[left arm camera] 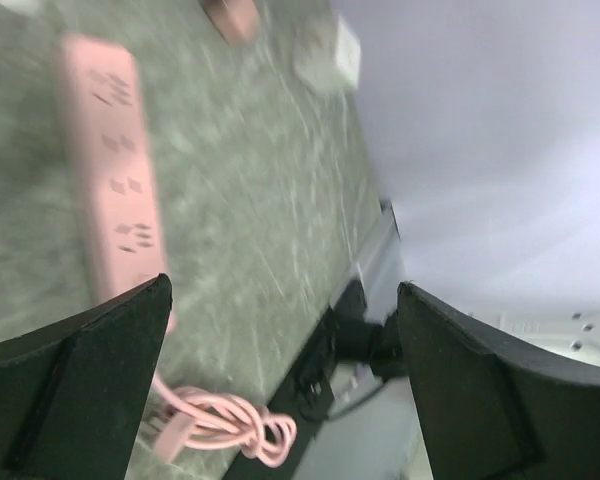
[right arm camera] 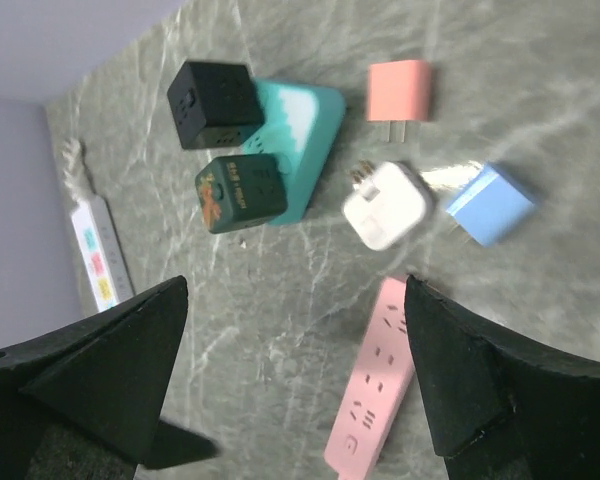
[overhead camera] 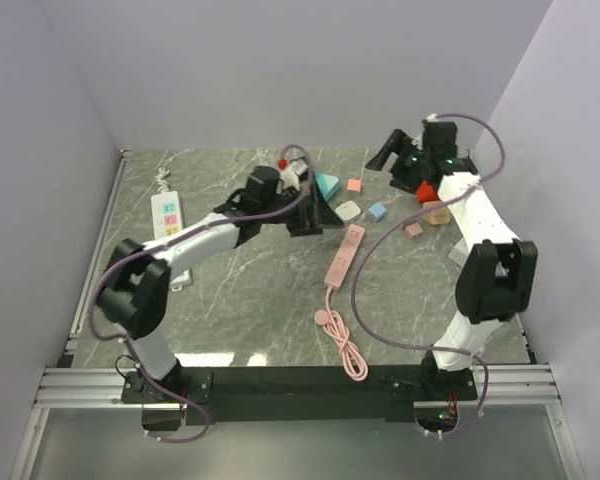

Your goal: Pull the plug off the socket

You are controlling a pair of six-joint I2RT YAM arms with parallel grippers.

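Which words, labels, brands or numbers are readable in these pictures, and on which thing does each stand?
No text can be read in any view.
On the dark green cube: orange print, too blurred to read.
On the white power strip: coloured labels, too small.
On the pink power strip: no lettering seen.

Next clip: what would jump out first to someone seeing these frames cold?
The pink power strip lies in the middle of the table with nothing visibly plugged in, its cord coiled toward the arms' bases. Beyond its far end is a scatter of loose adapters, the white adapter nearest it. The left gripper and right gripper both hang open, holding nothing.
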